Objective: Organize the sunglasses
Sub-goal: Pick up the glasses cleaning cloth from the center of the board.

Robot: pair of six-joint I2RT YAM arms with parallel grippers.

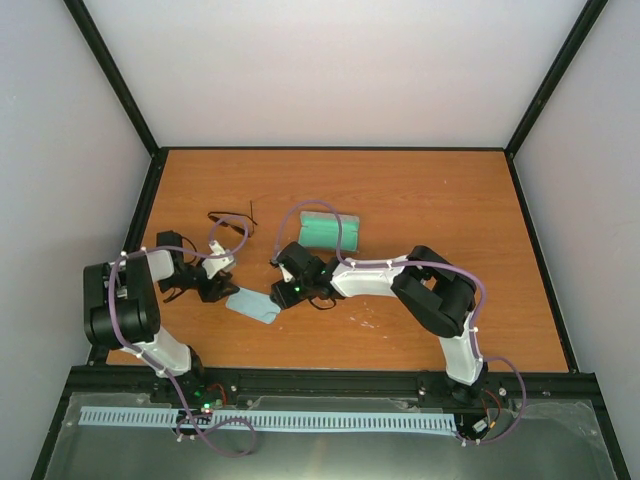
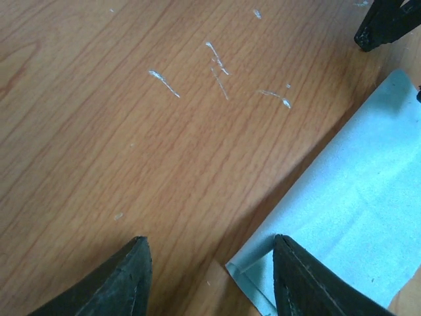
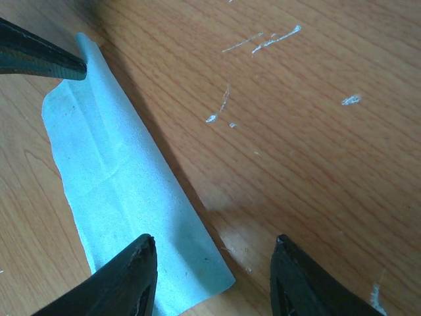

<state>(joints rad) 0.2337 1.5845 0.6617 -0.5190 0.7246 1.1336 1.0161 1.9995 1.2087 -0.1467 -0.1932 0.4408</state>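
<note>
Nearest the lens in both wrist views, matte black wedge-shaped fingers [image 2: 125, 283] stand spread apart. The sunglasses [image 1: 230, 218] lie on the desk [image 1: 430, 200] beyond the left arm. They are a small dark pair with a thin black frame and wiry arms, and neither arm touches them. Just to their right sits a boxy case [image 1: 330, 230], grey outside and teal within.

Nearer the arms lies a thin, pale blue cloth [image 1: 252, 305], soft and matte, with a straight crease along it. One long edge looks lifted and casts a shadow. The left end effector [image 1: 224, 291] is spread wide over one corner of the cloth. The right end effector [image 1: 280, 298] is likewise spread over the opposite end, pinching nothing. The desk is smooth orange-brown wood-grain laminate, marked with white scuffs.
</note>
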